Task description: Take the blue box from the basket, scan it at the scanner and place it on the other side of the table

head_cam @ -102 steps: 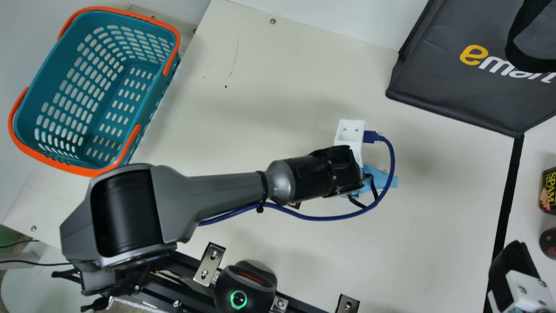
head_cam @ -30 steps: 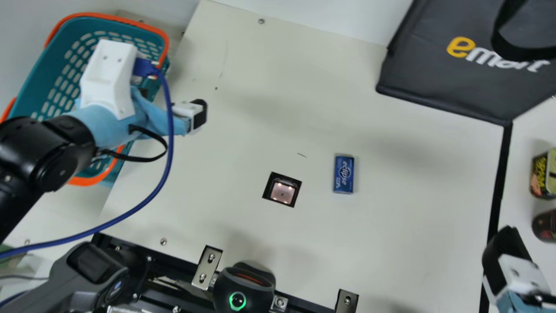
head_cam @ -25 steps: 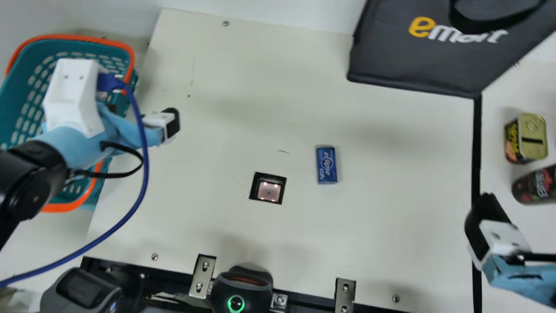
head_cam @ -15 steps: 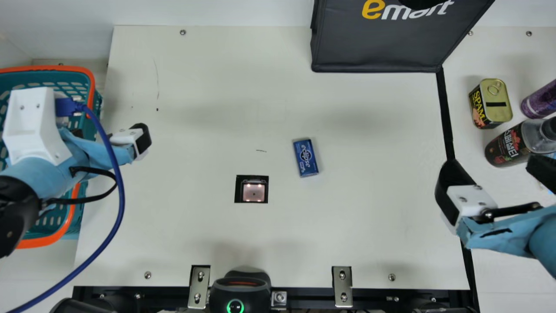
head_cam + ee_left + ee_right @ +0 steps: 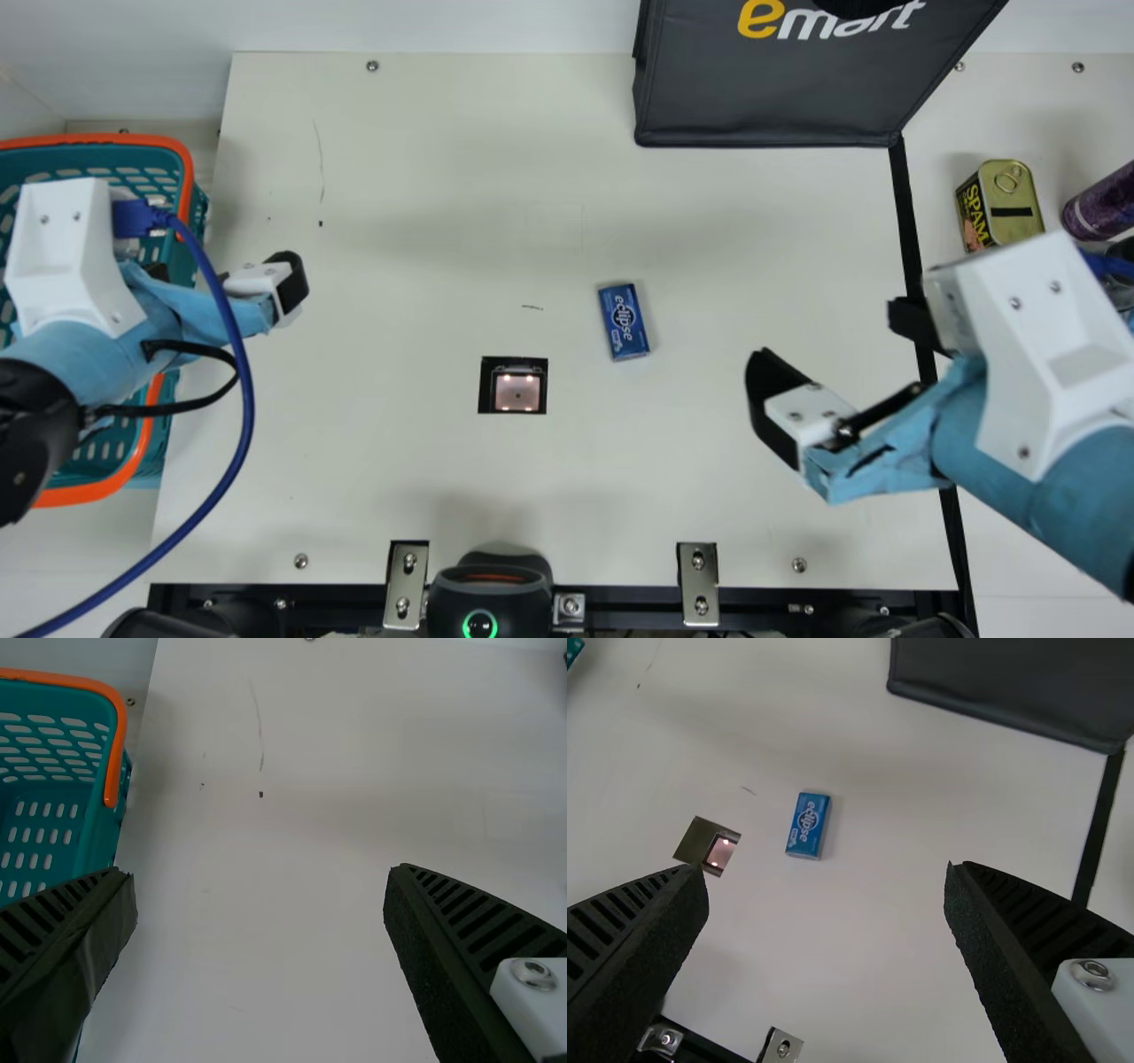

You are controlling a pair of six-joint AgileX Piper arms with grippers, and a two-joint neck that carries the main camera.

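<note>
Lying left of your wide-spread right gripper, blue box runs lengthwise roughly away from you. Right arm nearer.

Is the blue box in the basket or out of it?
Out. In the main view, the box lies on the table, well away from the basket.

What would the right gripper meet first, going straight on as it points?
Probably the table top, near or beyond the blue box; the right gripper might clip the box, its height being unclear.
</note>
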